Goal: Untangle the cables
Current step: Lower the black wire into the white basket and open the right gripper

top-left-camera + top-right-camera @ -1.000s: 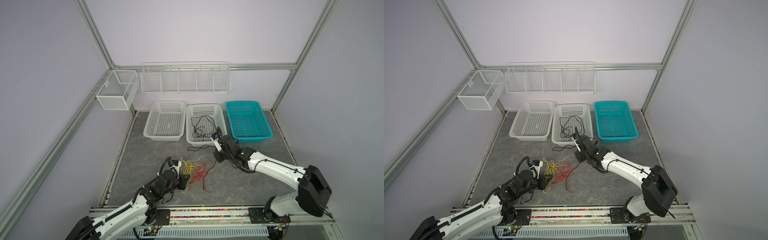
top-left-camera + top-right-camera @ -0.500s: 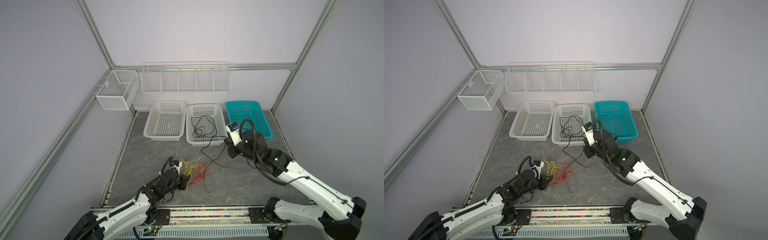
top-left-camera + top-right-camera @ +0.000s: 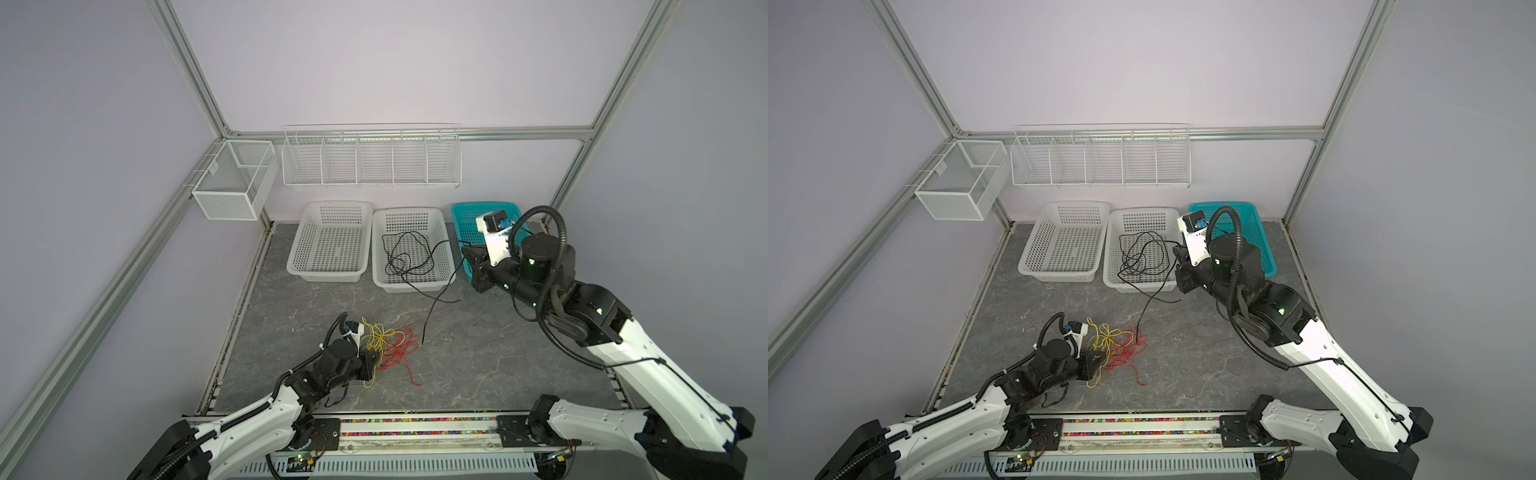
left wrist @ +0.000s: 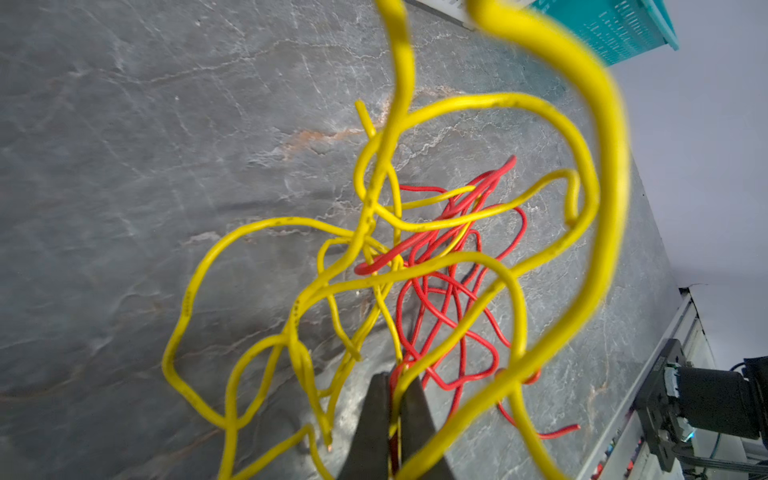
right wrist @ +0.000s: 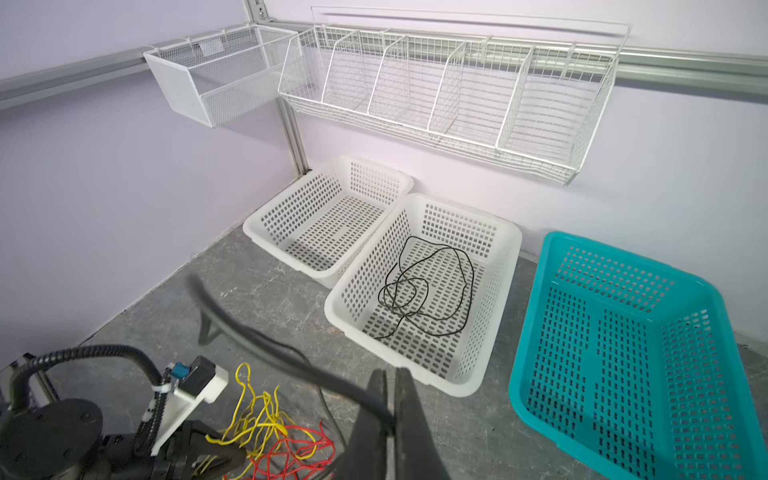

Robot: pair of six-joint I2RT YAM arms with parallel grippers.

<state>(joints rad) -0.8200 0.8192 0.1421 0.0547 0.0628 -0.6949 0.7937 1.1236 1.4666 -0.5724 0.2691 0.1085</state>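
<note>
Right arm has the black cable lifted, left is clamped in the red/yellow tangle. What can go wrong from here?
1. The black cable held in the right gripper ends at the red cable; pulling may snag it and drag it along.
2. It hangs in front of the middle white basket; it could catch on the rim or shift the basket.
3. The left gripper looks shut on yellow cable and red together, so both may lift.
</note>
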